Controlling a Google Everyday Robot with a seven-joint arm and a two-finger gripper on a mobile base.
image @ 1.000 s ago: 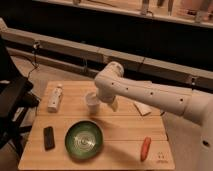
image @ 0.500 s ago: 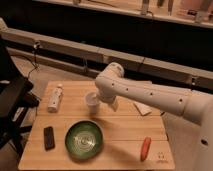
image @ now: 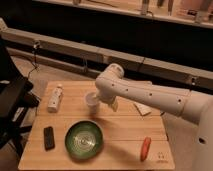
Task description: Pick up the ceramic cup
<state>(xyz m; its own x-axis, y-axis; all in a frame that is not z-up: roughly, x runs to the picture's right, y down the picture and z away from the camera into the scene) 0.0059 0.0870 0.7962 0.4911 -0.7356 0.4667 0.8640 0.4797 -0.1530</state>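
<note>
ceramic cup (image: 91,100) | pincer (image: 100,102) at it, mostly hidden under arm (image: 150,97)

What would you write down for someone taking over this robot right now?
Gripper: well above the table, right beside the ceramic cup; a grasp cannot be confirmed.
Ceramic cup: mid-table, right of the white bottle, behind the green bowl; it looks unlifted.
Done: approach to the cup.
Left: secure the grip, then lift.
</note>
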